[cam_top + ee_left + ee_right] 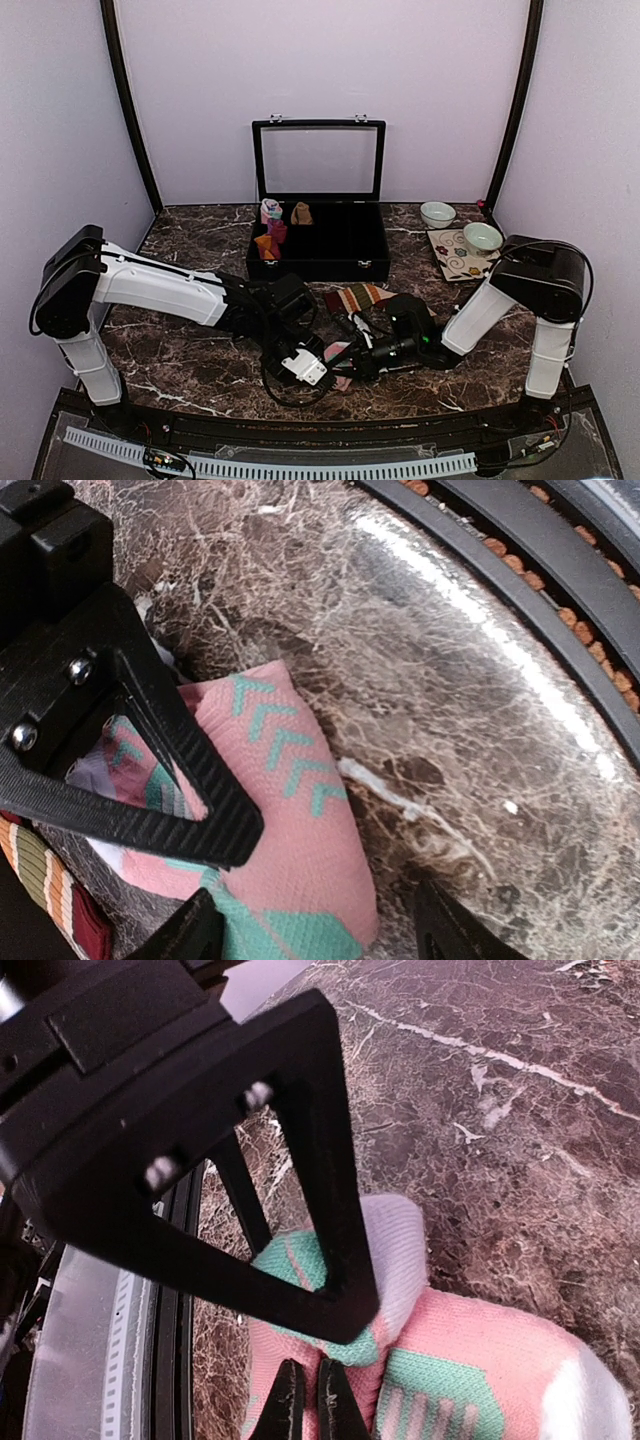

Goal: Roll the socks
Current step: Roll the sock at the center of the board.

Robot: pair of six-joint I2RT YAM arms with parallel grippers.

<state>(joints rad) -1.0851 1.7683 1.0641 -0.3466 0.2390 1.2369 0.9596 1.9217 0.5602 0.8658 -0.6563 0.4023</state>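
Pink sock count one, striped sock count one, two pincers meeting over the pink one.

Pink sock [290, 810] with mint chevrons lies folded on the marble bench [190, 250] at front centre, between the arms. The left pincer [320, 935] stands open with its jaws apart astride the sock's end. The right pincer [312, 1400] is closed, tips together just over the sock; cannot tell whether any fabric is nipped. Striped sock [358, 296], red-brown-cream, lies just behind, near the front of the box. One black box [330, 262], lid up, holds four small rolled bundles [277, 230] at its left end. Two bowls at right rear: one [437, 213] on the bench, one [482, 237] on the single patterned mat [452, 262].
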